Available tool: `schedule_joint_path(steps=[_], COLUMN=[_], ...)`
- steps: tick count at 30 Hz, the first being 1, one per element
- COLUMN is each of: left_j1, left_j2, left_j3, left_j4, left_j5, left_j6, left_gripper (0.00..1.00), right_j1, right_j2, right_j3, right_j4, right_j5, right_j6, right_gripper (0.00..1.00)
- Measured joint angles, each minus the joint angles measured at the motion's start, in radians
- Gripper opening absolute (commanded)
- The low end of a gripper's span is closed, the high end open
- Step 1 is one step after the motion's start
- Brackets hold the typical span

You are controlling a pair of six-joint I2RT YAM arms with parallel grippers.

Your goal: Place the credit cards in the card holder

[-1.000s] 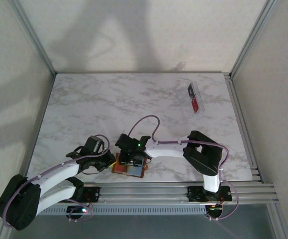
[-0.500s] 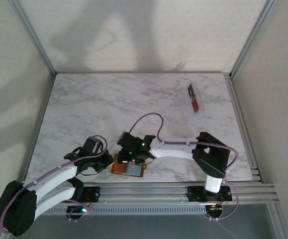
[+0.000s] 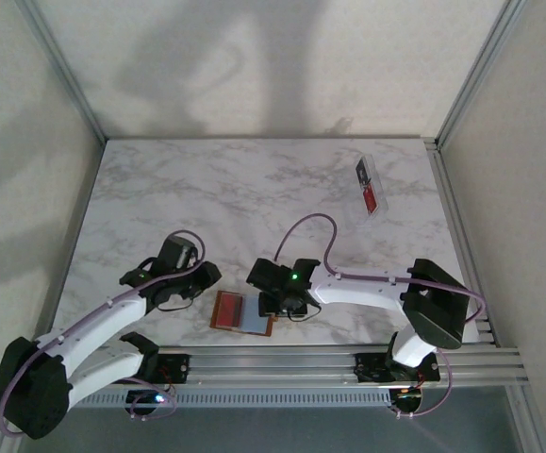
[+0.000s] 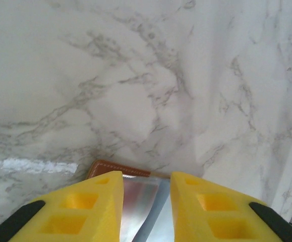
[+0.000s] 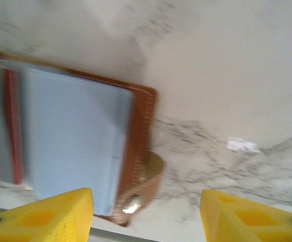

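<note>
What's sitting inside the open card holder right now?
Seen from above, a red card lies on its left half and a pale blue-grey card on its right, within the card holder rim. Anything beneath them, and how far they sit in pockets, is covered.

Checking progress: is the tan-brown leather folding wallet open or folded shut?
Open: the wallet lies spread flat, inner face up, showing a red card and a pale blue-grey card.
</note>
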Motion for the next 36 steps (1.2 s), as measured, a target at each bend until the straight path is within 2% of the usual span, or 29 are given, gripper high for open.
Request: schedule_joint_path(steps=[3,6,8,17,22,30,36], left_j1=[0.006,0.018,0.026,0.052,0.059,0.06,0.061], left_j2=[0.035,0.082,0.114,0.242,0.322,0.423,0.449], left_j3=[0.025,0.053,0.076,0.198,0.277,0.394,0.418], left_j4=[0.0,0.002,0.002,0.009,0.011,0.01,0.011], left_j5=[-0.005,-0.005,-0.005,-0.003,0.005,0.025,0.027], left_j6=[0.013,0.03,0.042,0.08,0.092,0.114,0.122], left_gripper=[0.31,0.32,0.32,0.31,0.25,0.27,0.28], right_j1=[-0.005,-0.014,-0.027,-0.172,-0.274,-0.441,-0.504], right_j2=[0.0,0.0,0.0,-0.033,-0.036,-0.068,-0.146], right_j3=[-0.029,-0.03,-0.031,-0.034,-0.042,-0.134,-0.217], right_j4=[-0.002,0.012,0.026,0.063,0.096,0.15,0.148], right_j5=[-0.006,-0.008,-0.002,0.002,-0.02,-0.054,-0.054], right_j6=[0.008,0.001,-0.01,-0.086,-0.12,-0.146,-0.127], right_gripper=[0.27,0.06,0.0,0.0,0.0,0.0,0.0])
